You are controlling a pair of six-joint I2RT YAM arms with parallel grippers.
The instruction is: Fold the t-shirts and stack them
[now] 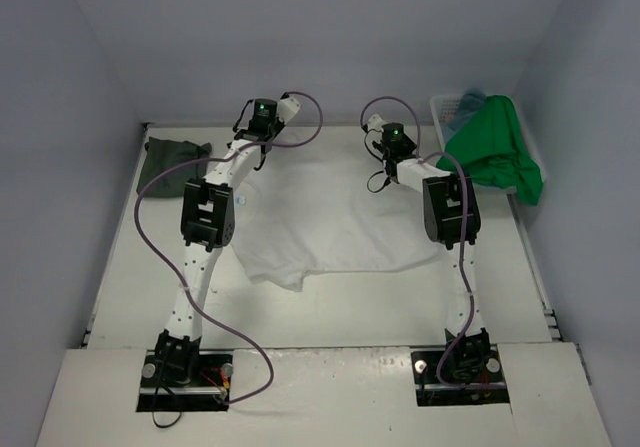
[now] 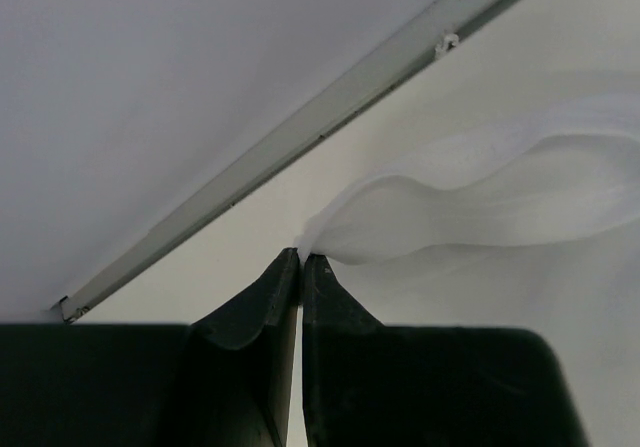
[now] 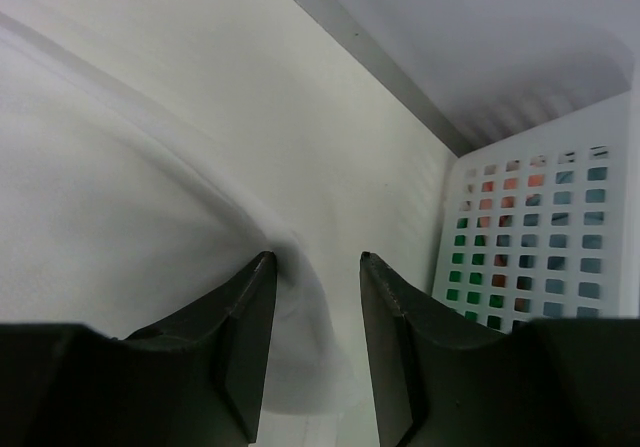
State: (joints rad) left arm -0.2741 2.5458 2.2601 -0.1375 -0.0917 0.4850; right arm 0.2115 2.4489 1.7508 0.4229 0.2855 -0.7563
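White t-shirt (image 1: 330,229) looks soft, floppy, light; grab far corners. Left gripper (image 2: 301,258) pinched tight on its edge, right gripper (image 3: 315,259) parted, holding nothing.

Left tool (image 2: 301,259) pinching white t-shirt (image 2: 480,202) edge; metal rail (image 2: 300,147) behind.

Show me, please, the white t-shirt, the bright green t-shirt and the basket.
white t-shirt (image 1: 340,222), top view, its flat middle.
bright green t-shirt (image 1: 492,152), top view, its draped front.
basket (image 3: 530,237), right wrist view, lattice wall.
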